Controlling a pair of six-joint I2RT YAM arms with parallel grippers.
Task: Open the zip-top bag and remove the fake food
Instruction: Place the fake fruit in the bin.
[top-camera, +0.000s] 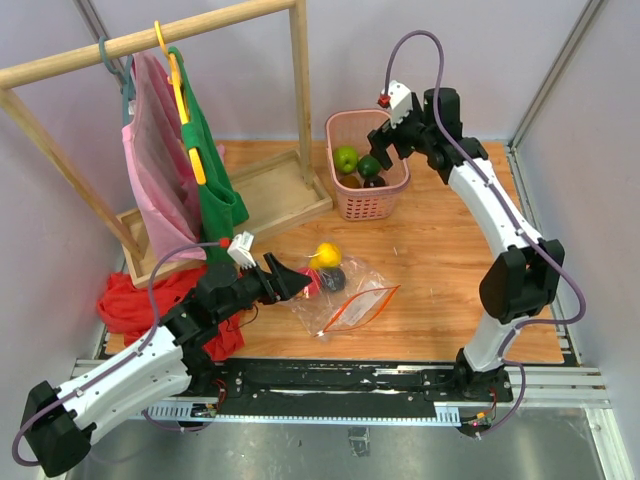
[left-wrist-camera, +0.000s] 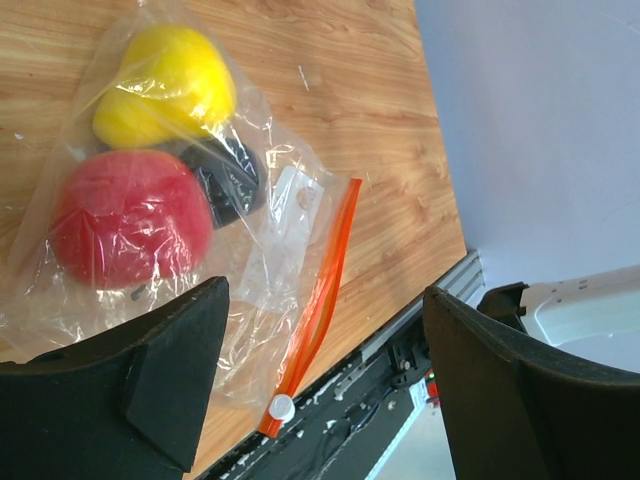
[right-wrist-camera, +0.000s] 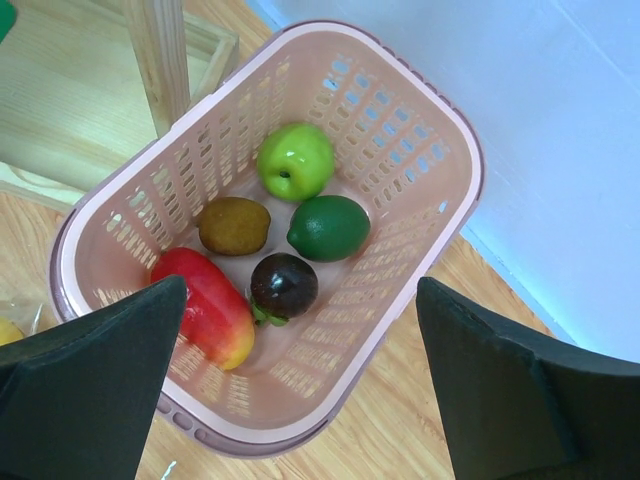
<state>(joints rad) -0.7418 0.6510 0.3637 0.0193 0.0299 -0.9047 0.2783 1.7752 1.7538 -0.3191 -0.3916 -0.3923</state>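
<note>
Zip-top bag flat on table near front edge, yellow, red and dark fake food inside. Left gripper spread at its left end; right gripper spread wide above pink basket holding five more pieces.

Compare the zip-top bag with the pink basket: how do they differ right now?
The zip-top bag is clear, crinkly film lying flat; the pink basket is a rigid, perforated tub standing upright. The bag holds a yellow piece, a red piece and a dark piece; the basket holds five. The bag has an orange zip strip; the basket has no closure. Both hold fake food on the wooden table.
</note>
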